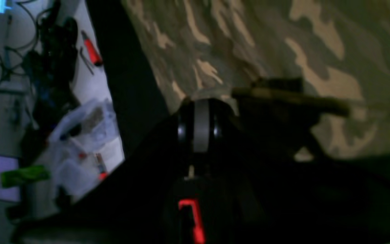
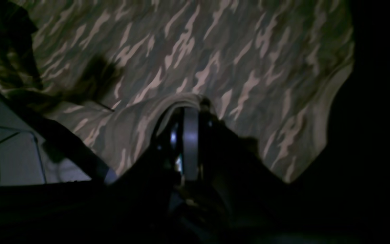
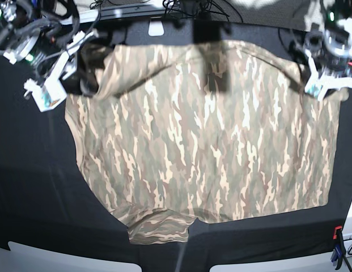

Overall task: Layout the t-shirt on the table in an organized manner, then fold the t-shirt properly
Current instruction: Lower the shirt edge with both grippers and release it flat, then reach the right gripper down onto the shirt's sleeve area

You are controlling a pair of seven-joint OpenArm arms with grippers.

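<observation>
The t-shirt is spread across the table; its upper corners are pinched by the left gripper and right gripper.

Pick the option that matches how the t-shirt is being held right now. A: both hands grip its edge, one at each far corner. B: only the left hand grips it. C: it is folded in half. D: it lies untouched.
A: the right hand and left hand each pinch the t-shirt at its far edge, spread over the table.
</observation>
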